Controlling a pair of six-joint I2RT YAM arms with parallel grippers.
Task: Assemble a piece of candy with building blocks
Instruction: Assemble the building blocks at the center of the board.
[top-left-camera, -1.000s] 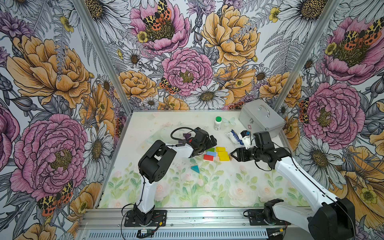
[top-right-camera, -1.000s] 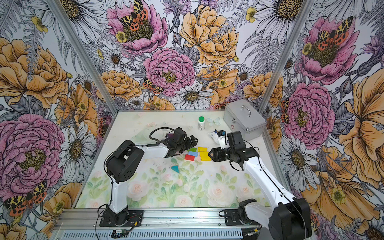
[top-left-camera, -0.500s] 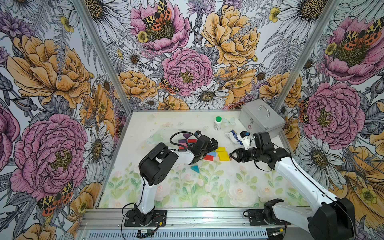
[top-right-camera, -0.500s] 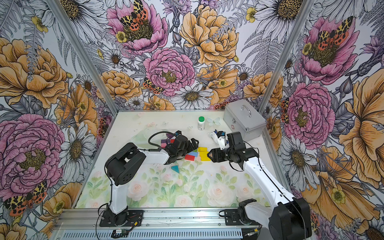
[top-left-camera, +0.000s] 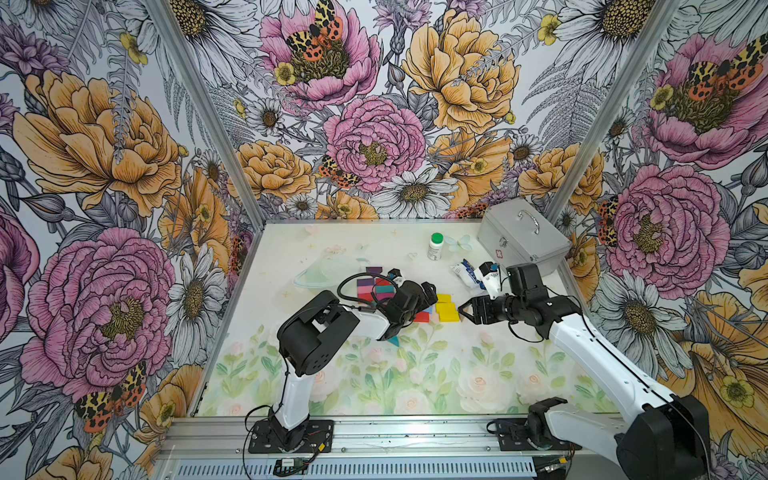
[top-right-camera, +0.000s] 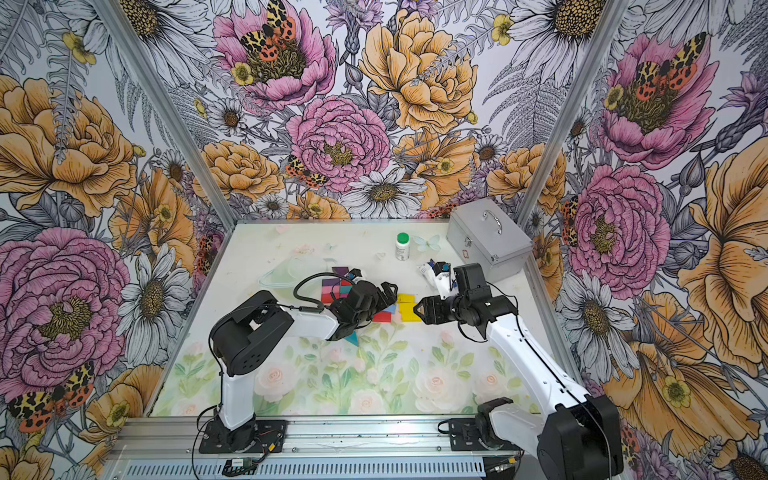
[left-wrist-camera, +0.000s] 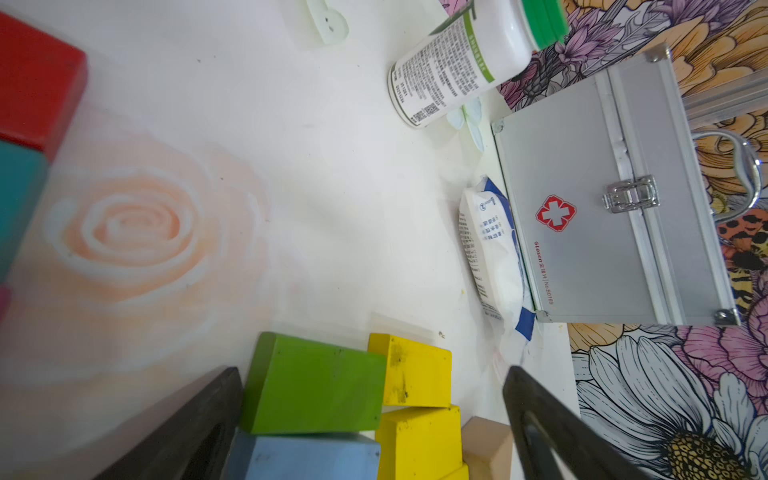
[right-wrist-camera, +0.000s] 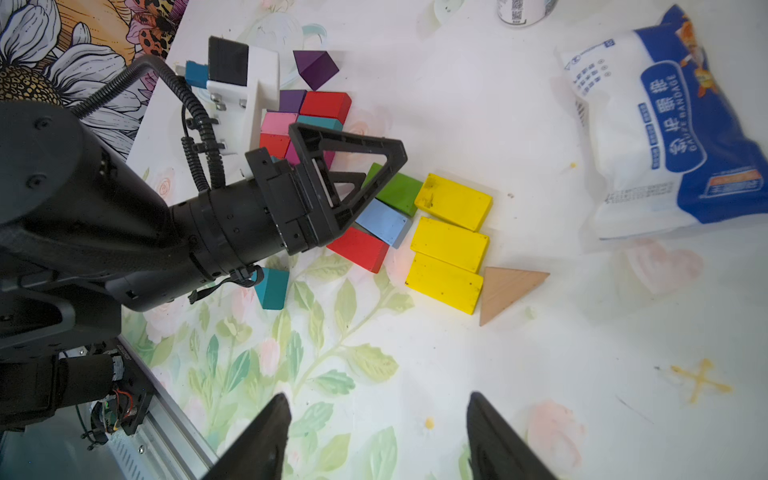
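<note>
Right wrist view lays it out: three yellow blocks (right-wrist-camera: 451, 243) sit in a column, and everything else reads off them. The green block (right-wrist-camera: 401, 191), light blue block (right-wrist-camera: 384, 224) and red block (right-wrist-camera: 359, 249) lie just beside the yellow blocks, their long axes pointing roughly toward them. Over the green block hangs the left gripper (left-wrist-camera: 372, 370), jaws spread wide and holding nothing; the left wrist view shows its fingers (left-wrist-camera: 187, 424) straddling the green block and the nearest yellow one. The tan triangle (right-wrist-camera: 507, 291) touches the yellow blocks on their far side, toward the right gripper (right-wrist-camera: 378, 397), which is half spread and empty. So the left arm is nearer the green block and looks set to close on it.
</note>
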